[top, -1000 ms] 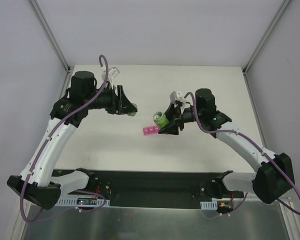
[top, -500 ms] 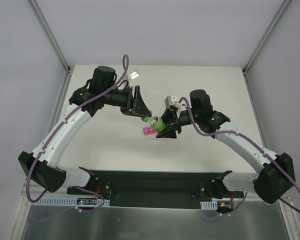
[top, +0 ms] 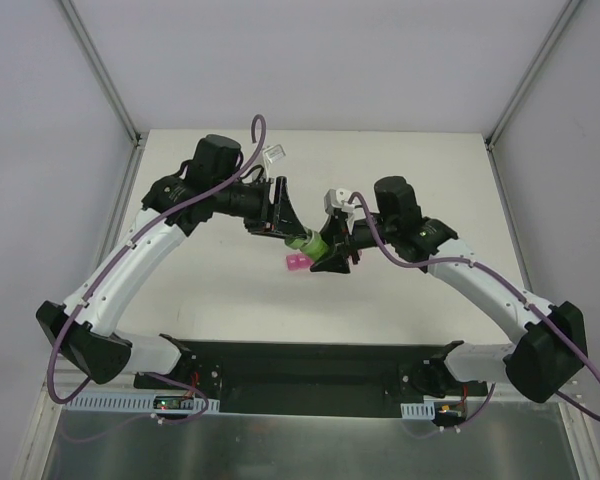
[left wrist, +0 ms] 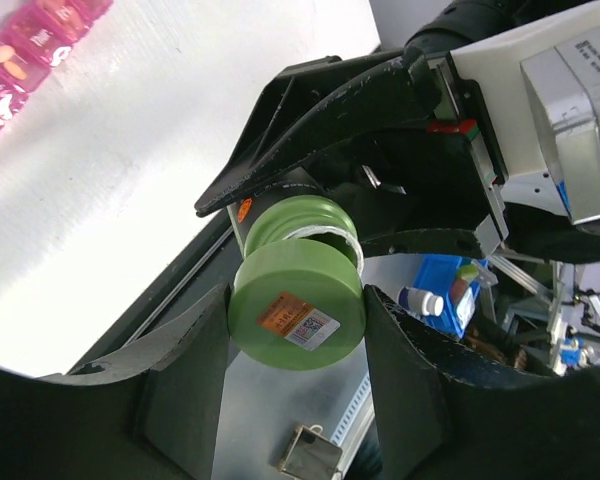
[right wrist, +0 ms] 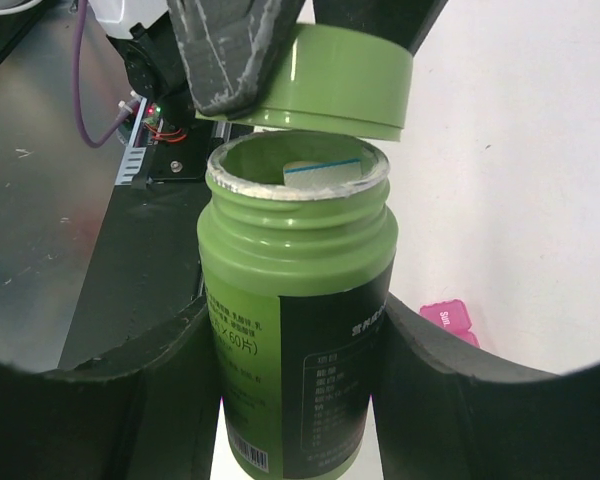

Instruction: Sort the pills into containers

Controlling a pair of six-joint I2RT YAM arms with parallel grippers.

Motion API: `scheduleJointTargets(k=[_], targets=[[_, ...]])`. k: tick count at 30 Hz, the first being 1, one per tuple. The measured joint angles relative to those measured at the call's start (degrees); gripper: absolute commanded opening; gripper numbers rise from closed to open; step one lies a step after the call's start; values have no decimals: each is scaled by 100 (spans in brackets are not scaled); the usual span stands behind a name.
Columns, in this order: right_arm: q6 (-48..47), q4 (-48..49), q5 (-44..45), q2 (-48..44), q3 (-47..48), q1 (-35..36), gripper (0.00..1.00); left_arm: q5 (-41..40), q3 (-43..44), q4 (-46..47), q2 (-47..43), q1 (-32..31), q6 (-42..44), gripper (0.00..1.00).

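My left gripper (top: 283,222) clamps the cap (left wrist: 298,310), just clear of the bottle (right wrist: 295,330) that my right gripper (top: 338,250) grips. The pink containers (top: 296,263) lie under the bottle's mouth end.

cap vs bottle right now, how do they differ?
The cap sits in the left pincer; the bottle in the right pincer. The cap is a short disc with an orange sticker; the bottle is tall with a dark label. The cap hangs off, tilted over the mouth; the bottle stands open. Both are green.
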Motion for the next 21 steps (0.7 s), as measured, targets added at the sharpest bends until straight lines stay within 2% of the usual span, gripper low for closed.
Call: scheduleJointTargets(k=[7,21], targets=[[-234,-415,295,186,273,136,10,-439,404,-439,114,-79,168,17],[-466,-719,509,208,317,251,10,-643,828,-1049,568,-306,354,17]])
